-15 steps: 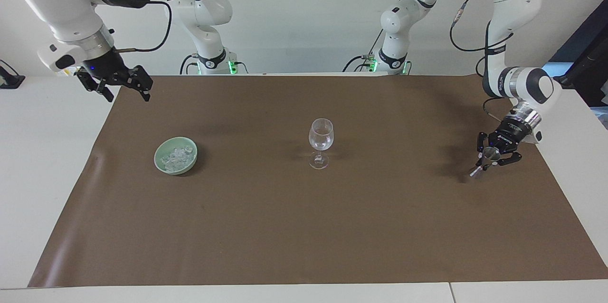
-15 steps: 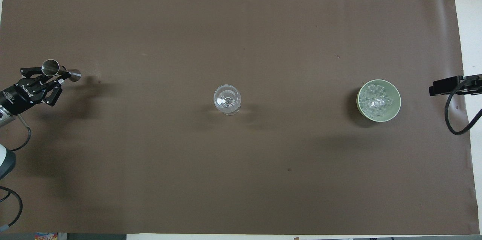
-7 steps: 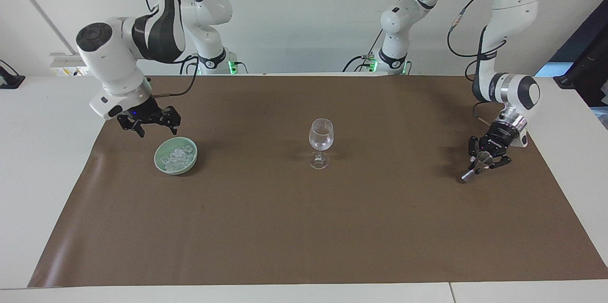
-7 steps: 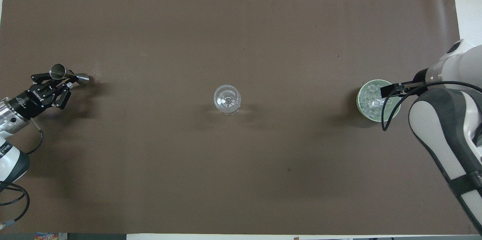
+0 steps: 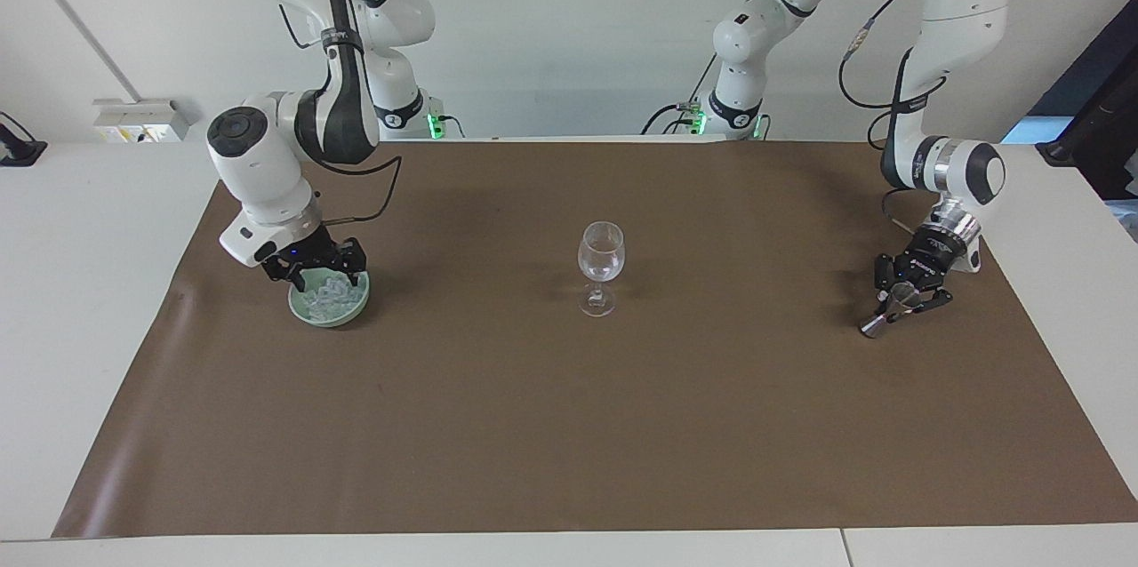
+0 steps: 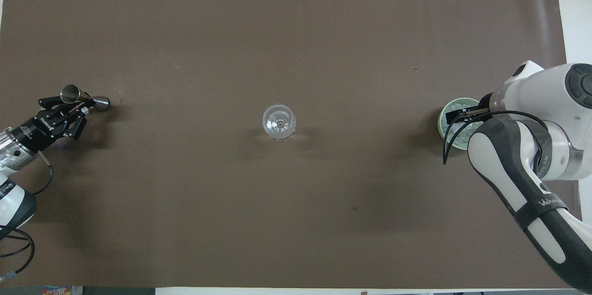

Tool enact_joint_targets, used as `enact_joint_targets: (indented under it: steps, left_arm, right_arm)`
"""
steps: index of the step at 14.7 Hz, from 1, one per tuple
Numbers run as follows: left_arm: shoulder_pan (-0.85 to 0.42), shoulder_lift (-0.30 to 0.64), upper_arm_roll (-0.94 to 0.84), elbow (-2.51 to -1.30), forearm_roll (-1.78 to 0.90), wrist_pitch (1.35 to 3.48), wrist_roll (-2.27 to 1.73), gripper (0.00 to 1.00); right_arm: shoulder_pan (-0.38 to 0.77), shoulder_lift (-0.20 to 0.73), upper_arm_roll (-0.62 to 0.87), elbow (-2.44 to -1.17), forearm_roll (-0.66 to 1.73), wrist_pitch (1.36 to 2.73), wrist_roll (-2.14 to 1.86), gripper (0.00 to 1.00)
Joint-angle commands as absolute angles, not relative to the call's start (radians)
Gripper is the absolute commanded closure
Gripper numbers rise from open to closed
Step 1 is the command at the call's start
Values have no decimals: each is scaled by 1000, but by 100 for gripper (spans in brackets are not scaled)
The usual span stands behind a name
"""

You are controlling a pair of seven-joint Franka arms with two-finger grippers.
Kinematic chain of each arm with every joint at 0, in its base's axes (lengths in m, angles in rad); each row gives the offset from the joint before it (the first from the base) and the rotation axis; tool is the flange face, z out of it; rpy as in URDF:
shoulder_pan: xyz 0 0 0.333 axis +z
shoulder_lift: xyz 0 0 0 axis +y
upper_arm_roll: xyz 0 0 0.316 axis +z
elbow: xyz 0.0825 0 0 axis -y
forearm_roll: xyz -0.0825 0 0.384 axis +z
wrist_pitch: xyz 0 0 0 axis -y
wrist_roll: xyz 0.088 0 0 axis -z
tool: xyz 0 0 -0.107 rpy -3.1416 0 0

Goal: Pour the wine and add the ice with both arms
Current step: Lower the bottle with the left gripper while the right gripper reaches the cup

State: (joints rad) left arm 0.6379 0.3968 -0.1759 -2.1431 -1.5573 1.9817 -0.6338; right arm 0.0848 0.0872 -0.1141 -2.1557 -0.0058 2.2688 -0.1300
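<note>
Left gripper's [image 5: 898,305] fingers clamped on a small shiny metal jigger [image 5: 892,309], tilted, toward the left arm's end from the clear stemmed wine glass [image 5: 600,267]. Right gripper's [image 5: 324,275] fingers: cannot tell, down at the glassy ice [image 5: 331,295] heaped in a round pale green bowl [image 5: 329,315].

One camera sits high across the surface [image 5: 569,425], facing the robots. The other hangs over the robots' end, looking steeply down. Both take in the whole brown mat [image 6: 296,193].
</note>
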Motion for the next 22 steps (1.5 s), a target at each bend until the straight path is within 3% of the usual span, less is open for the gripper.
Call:
enact_joint_targets:
  steps: [1,3,4,5,7,13,17,20,22]
  left_arm:
    - [646,393,-181,-2158,-1585,1999,-609,100]
    - [646,391,-181,-2157,-1585,1999,-609,97]
    - [646,393,-181,-2155,-1585,1999,-609,76]
    - [647,391,-181,-2155,-1585,1997,-609,1]
    - [656,391,-179,-2157,-1579,1996,-612,0]
    - [722,342,-175,-2201,-1517,1985,-621,0]
    - [756,293,-173,-2162,-1295,1982,-620,0]
    - [752,262,-170,-2047,-1072,1959,-624,0]
    - [727,229,-173,-1967,-912,1947,-636,0]
  right_arm:
    - [74,80,-114,-2186,0,2301,-152,19]
    - [71,90,-114,-2194,0,2304,-153,24]
    - [68,97,-114,-2195,0,2309,-158,25]
    - [66,101,-114,-2197,0,2315,-158,28]
    - [66,101,-114,-2200,0,2319,-158,36]
    - [66,101,-114,-2206,2,2324,-158,46]
    - [64,101,-114,-2209,2,2322,-160,68]
    - [64,101,-114,-2200,0,2312,-164,100]
    - [69,103,-114,-2188,0,2298,-163,100]
